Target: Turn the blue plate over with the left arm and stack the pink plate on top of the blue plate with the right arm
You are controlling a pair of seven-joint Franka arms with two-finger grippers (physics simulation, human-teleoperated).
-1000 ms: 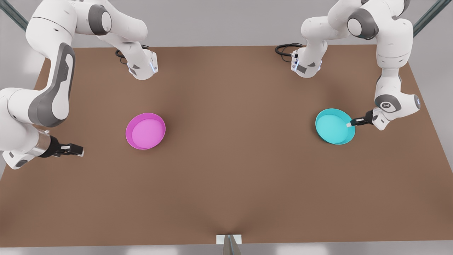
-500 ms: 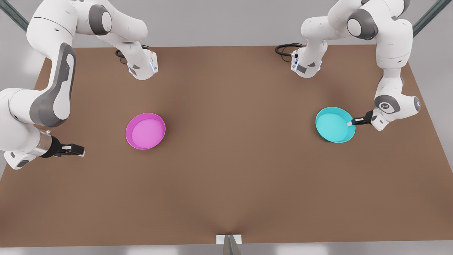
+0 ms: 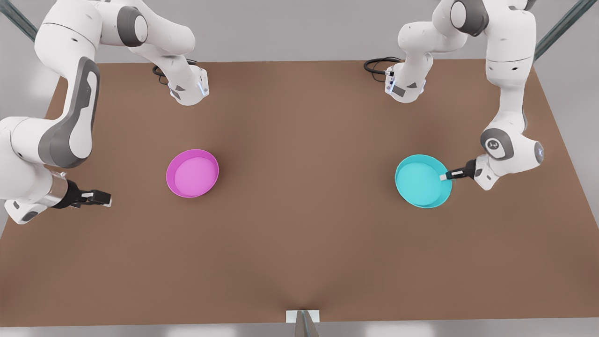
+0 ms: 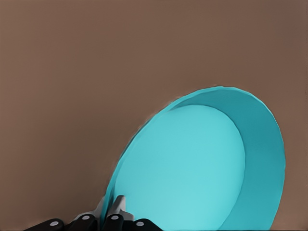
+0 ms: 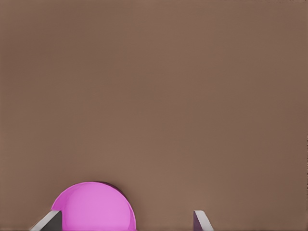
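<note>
Now clamped on the low rim of the smooth round blue plate [image 3: 422,180], left gripper [image 3: 444,177], plate tilted over bare brown table [image 3: 299,243]. Waiting well apart near the front view's left edge, right gripper [image 3: 105,198], fingers spread, pink plate [image 3: 192,172] flat nearby.

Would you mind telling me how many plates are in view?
2: round pink plastic plate on the brown table, front view's left; round turquoise plastic plate pinched by left gripper, right.
</note>
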